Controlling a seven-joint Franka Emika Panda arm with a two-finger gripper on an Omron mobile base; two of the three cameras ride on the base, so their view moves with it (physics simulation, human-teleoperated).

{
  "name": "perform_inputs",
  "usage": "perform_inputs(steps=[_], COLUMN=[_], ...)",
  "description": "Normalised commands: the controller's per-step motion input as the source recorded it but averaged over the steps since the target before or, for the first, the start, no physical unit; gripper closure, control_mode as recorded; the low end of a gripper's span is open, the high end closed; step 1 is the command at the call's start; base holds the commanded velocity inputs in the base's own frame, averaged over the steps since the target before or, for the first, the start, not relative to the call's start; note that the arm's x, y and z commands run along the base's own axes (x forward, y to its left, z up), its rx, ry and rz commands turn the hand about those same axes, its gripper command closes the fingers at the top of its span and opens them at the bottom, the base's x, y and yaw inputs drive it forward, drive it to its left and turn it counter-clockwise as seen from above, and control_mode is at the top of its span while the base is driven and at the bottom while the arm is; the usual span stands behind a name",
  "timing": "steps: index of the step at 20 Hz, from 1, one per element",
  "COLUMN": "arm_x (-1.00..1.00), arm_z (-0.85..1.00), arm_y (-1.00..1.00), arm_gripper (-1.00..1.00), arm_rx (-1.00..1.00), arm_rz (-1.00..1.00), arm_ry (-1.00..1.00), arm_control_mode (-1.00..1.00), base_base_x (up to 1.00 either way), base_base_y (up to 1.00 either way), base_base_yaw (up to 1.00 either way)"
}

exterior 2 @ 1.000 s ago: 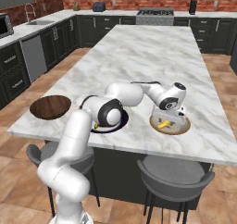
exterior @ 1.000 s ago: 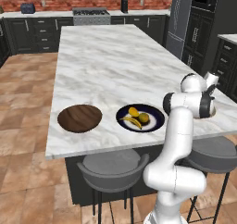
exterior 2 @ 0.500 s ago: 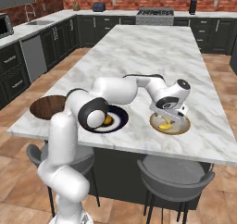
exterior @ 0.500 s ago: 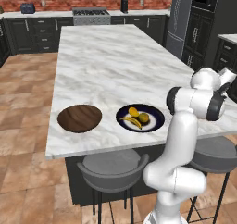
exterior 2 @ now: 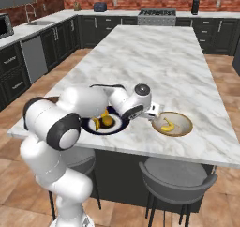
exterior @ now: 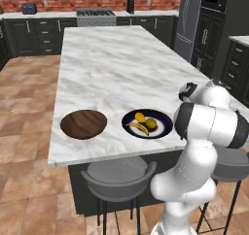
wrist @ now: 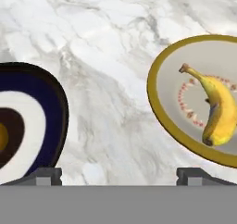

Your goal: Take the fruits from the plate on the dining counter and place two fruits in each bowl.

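On the white marble dining counter (exterior: pixel 112 64) lies the navy plate (exterior: pixel 165 125) with a banana (exterior: pixel 138 127), a yellow-orange oval fruit (exterior: pixel 140 116) and an olive-green fruit (exterior: pixel 151 124). Left of it sits the dark wooden bowl (exterior: pixel 83 124), with nothing in it. The tan bowl (exterior 2: pixel 187 123) holds one banana (exterior 2: pixel 166 126). My gripper (exterior 2: pixel 152 110) hovers low between the plate (exterior 2: pixel 118 126) and the tan bowl. In the hand view my gripper (wrist: pixel 119 176) is open with bare marble between its fingertips (wrist: pixel 44 174), the plate (wrist: pixel 52 102) at left and the tan bowl (wrist: pixel 203 63) with its banana (wrist: pixel 218 112) at right.
Both bowls and the plate lie near the counter's front edge. Grey stools (exterior: pixel 116 173) (exterior 2: pixel 176 174) stand under that edge. The far half of the counter is bare marble. Dark cabinets and a stove (exterior: pixel 96 13) line the back wall.
My gripper has opened and left the banana in the tan bowl. The hand has moved off the bowl toward the plate and now hangs between them.
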Motion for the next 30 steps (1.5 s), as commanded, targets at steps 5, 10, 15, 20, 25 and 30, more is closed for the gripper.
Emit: perform_inputs(steps=[5,10,15,20,25,30], arm_x=[0.01,0.00,0.00,0.03,0.24,0.27], arm_z=[0.25,0.19,-0.01,-0.22,-0.22,-0.24], arm_y=[0.68,0.58,0.62,0.61,0.08,0.31], arm_gripper=[-1.00,-1.00,-1.00,-1.00,-1.00,-1.00], arm_rx=[0.00,0.00,0.00,0.00,0.00,0.00], arm_rz=[0.19,0.25,0.18,0.03,0.00,0.00], arm_ry=[0.16,0.15,0.00,0.00,0.00,0.02], arm_control_mode=[-1.00,-1.00,-1.00,-1.00,-1.00,-1.00], base_base_x=[0.00,0.00,0.00,0.00,0.00,0.00], base_base_y=[0.00,0.00,0.00,0.00,0.00,0.00], base_base_yaw=[0.00,0.00,0.00,0.00,0.00,0.00])
